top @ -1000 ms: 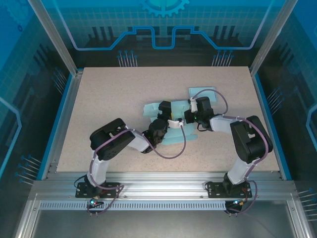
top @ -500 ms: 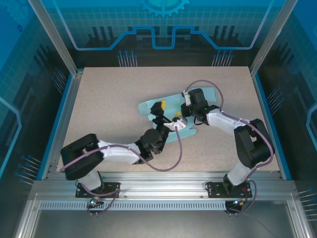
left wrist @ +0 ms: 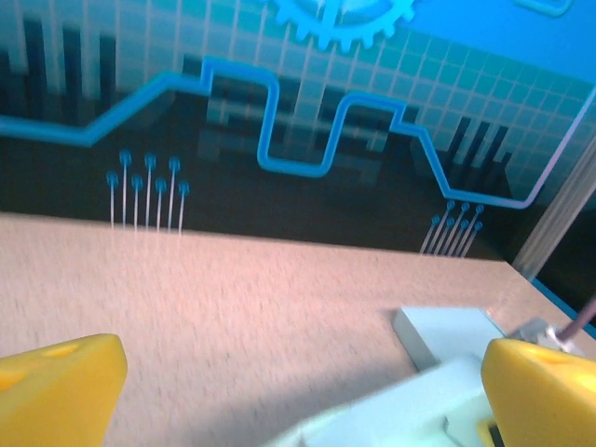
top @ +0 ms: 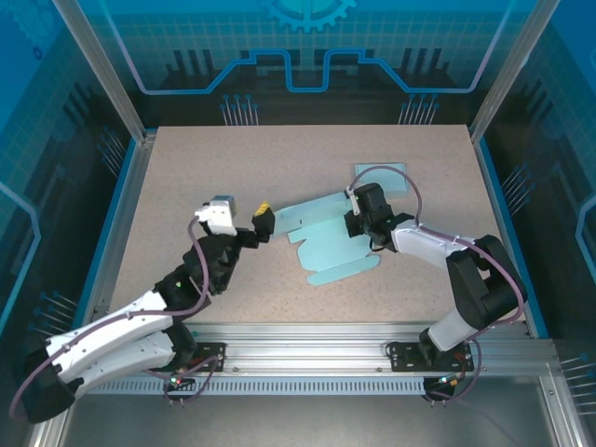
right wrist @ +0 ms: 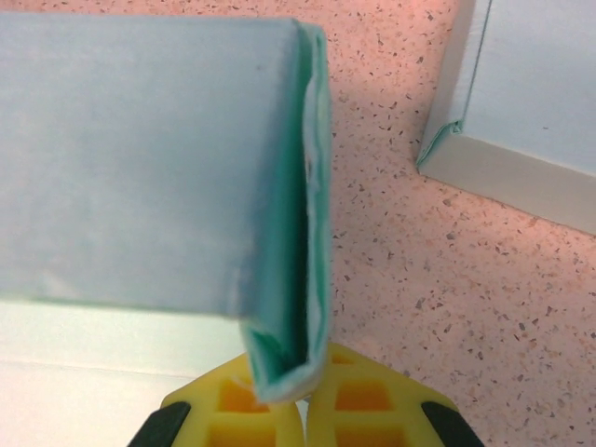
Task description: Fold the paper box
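The paper box is a flat light-teal cut-out lying mid-table, flaps spread toward the near side. My right gripper is at its right edge, shut on a doubled-over flap. From the right wrist, the folded flap stands on edge, pinched between the yellow fingers of that gripper. My left gripper is wide open just left of the sheet's left tip, not touching it. In the left wrist view the yellow fingers stand far apart around the gripper, with the paper low between them.
A second pale teal folded box sits at the back right, just beyond the right gripper; it also appears as a box and a box in the wrist views. The speckled table is walled by blue panels.
The left arm has swung back and to the left, off the paper. The right gripper stayed almost in place with the pinched flap, and the sheet now lies flatter and more to the right.
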